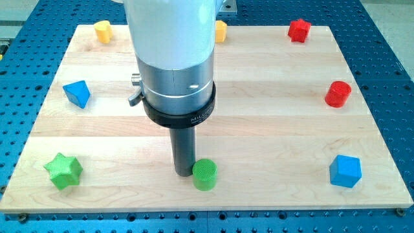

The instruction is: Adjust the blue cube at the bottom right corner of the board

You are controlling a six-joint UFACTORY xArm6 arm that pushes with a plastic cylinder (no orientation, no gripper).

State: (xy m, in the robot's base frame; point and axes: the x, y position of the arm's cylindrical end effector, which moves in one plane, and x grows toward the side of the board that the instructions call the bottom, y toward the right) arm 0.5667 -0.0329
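**Rod stands by green cylinder as blue cube waits in far corner**

Blue perforated metal frames the pale wooden table (pixel 272 129), its planks running across the view. Over the centre-left of the table the arm's white and grey body (pixel 173 58) hangs straight down from the view's top, ending in a dark collar and a straight dark rod. My tip (pixel 183 173) meets the wood low on the table, just left of centre, upright and not tilted. It carries no hand, so nothing is clasped or released; the rod's end only rests on the surface. The green cylinder (pixel 205 174) stands immediately at the tip's right, so close that contact cannot be ruled in or out.

The blue cube (pixel 345 171) sits near the table's bottom right corner, well apart from the tip, with bare wood between them. Its edges are turned slightly askew to the table's edge.

Other blocks ring the table. A green star (pixel 63 171) lies at the bottom left. A second blue block (pixel 77 94), angular in shape, sits at the left edge. A yellow block (pixel 103 30) rests at the top left, and another yellow block (pixel 220 30) peeks out beside the arm's body. A red star-like block (pixel 299 30) occupies the top right, and a red cylinder (pixel 337 94) stands below it by the right edge.
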